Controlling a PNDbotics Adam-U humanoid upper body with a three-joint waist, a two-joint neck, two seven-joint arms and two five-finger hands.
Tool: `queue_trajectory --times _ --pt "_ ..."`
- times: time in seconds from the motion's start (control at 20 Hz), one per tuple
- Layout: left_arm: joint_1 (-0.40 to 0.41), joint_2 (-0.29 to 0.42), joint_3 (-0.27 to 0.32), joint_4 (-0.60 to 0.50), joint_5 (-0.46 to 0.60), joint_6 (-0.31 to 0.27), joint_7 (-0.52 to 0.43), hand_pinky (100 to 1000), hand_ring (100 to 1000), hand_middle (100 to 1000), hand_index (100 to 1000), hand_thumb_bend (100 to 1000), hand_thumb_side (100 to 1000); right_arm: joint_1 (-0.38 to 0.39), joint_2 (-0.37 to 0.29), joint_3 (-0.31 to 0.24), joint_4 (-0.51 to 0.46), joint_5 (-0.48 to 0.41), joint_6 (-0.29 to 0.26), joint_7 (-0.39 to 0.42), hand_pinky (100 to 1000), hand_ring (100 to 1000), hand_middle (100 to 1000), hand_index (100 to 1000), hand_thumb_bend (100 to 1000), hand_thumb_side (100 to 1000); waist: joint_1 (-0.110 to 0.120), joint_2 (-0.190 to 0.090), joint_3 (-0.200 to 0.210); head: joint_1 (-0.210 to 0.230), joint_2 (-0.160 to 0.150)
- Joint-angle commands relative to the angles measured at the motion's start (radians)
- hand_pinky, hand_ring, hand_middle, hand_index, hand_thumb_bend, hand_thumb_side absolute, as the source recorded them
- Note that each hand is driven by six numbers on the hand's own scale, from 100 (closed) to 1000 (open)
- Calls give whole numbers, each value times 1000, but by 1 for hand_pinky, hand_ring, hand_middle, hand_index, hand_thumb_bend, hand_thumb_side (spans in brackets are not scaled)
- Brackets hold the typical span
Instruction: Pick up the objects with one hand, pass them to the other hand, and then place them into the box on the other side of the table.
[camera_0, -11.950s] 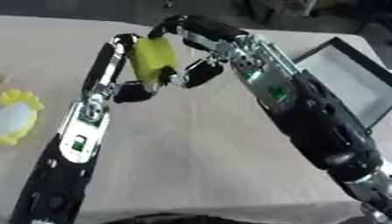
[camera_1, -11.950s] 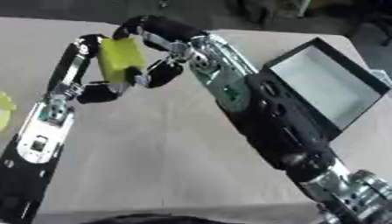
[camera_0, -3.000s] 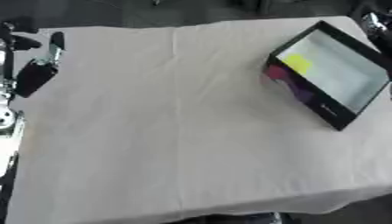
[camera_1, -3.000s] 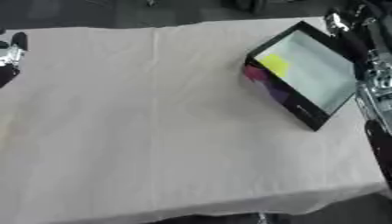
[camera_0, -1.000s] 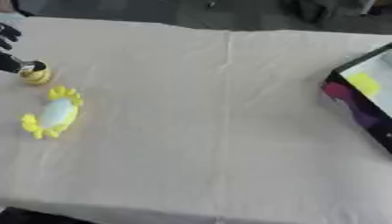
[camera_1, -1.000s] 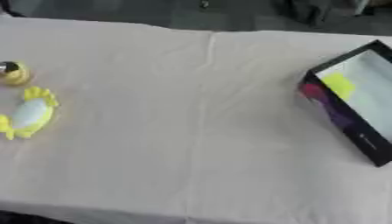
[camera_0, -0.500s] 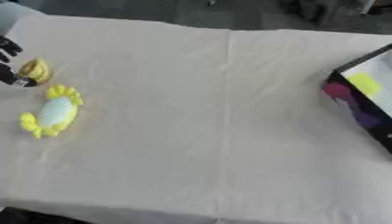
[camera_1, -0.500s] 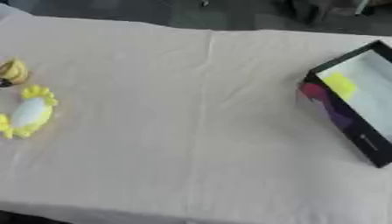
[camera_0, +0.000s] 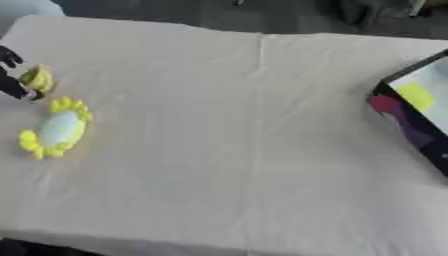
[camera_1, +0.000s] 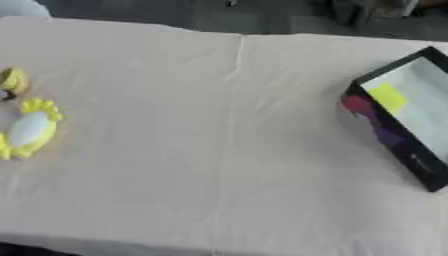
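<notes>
Left hand (camera_0: 12, 80) at frame's left edge, fingers touching small yellow piece (camera_0: 38, 78), grip unclear; yellow crab toy (camera_0: 54, 129) just below, box (camera_1: 411, 112) far right.

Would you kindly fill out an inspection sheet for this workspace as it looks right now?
Surface: table under a creased beige cloth.
Job's things: small yellow object at the left edge; yellow and white toy just in front of it; open box at the right, a yellow item inside.
Clutter: nothing seen.
Hands: left hand at the left edge, touching the small yellow object; right hand not in view.
Cables: nothing seen.
Surroundings: dark floor beyond the far edge.
</notes>
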Motion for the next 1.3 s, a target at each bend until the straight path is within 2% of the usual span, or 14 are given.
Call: queue_trajectory --times 0.05,0.3,0.35,0.4,0.5,0.6,0.7,0.85,0.9,0.95,1.2,1.25,1.3 --pt "-28 15 9 11 -44 18 13 775 781 765 830 542 100 -1 -19 -5 -10 7 1 -6 1000 1000 1000 1000 100 589 3 -13 -1 12 -12" --pt "-32 5 23 16 -63 29 42 773 776 765 826 448 100 5 -15 -2 -5 9 4 -7 1000 1000 1000 1000 100 593 2 -10 0 12 -13" --pt "-32 3 23 19 -63 30 48 774 778 767 825 386 100 6 -14 -1 -4 10 4 -6 1000 1000 1000 999 100 594 1 -9 -1 11 -13" --pt "-32 1 23 23 -64 31 53 774 779 767 824 370 100 7 -14 -1 -4 11 5 -5 1000 1000 1000 999 100 594 1 -8 -1 10 -13" --pt "-34 -2 24 28 -68 38 69 771 775 762 810 275 100 8 -12 0 -3 12 4 -3 1000 1000 1000 1000 100 594 -1 -7 -3 13 -15" --pt "-35 -5 23 34 -78 47 90 761 770 749 792 238 100 10 -10 -1 -4 12 3 -3 1000 1000 1000 1000 100 593 -3 -6 -5 14 -17" --pt "-36 -10 20 39 -95 52 114 749 758 726 763 215 100 13 -8 -1 -5 11 2 -3 1000 1000 1000 1000 100 594 -4 -6 -6 17 -16" --pt "-36 -18 17 42 -128 59 165 699 688 620 663 114 100 15 -3 0 -1 11 4 -1 1000 1000 1000 1000 100 600 -4 -6 -7 20 -16" --pt "-36 -19 18 42 -133 58 179 692 676 609 649 104 100 16 -2 -1 1 11 5 0 1000 1000 1000 1000 100 600 -4 -6 -7 19 -15" --pt "-37 -19 19 40 -135 58 193 663 624 569 604 100 100 15 -2 -2 2 11 4 1 1000 1000 1000 1000 100 597 -4 -7 -7 18 -14" --pt "-39 -18 22 36 -126 57 232 663 624 569 604 100 100 14 -4 -5 5 9 0 5 1000 1000 1000 1000 100 597 -3 -8 -6 14 -12" --pt "-40 -17 20 35 -124 56 235 640 576 531 575 100 100 12 -5 -5 4 9 -1 5 1000 1000 1000 1000 100 589 -3 -9 -6 13 -11" --pt "-50 -14 10 26 -117 50 242 640 575 530 575 100 100 9 -9 -4 2 7 -3 7 1000 1000 1000 1000 100 588 -1 -14 -4 9 -7"
